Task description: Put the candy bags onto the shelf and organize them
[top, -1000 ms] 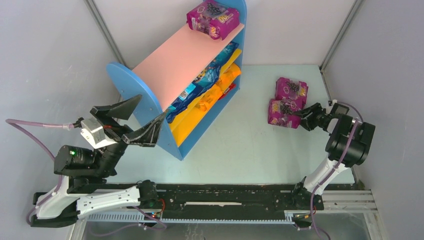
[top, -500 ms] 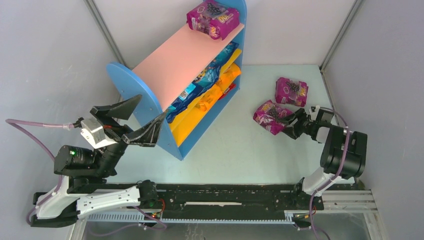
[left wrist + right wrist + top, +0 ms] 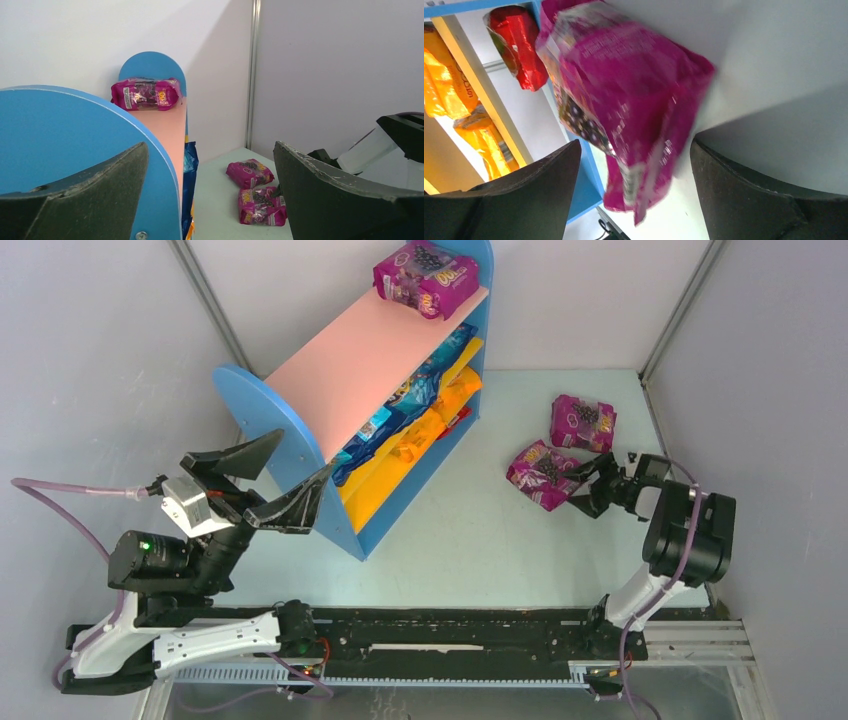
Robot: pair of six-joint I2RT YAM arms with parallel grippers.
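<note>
The shelf stands at the back left. One purple candy bag lies at the far end of its pink top board, also seen from the left wrist. Blue bags and orange bags fill the lower boards. Two more purple bags lie on the table, one further back and one nearer, tilted. My right gripper is open just right of the tilted bag. In the right wrist view that bag lies between the spread jaws, touching neither. My left gripper stands open beside the shelf's near blue panel, holding nothing.
Grey walls close in the table on the left, back and right. In the right wrist view orange bags sit on the shelf's yellow board and a red bag lies below it. The left wrist view shows both table bags.
The right gripper pulled the nearer purple bag left and away from the other one, turning it, then opened wide and drew back a little. The left arm has not moved.
</note>
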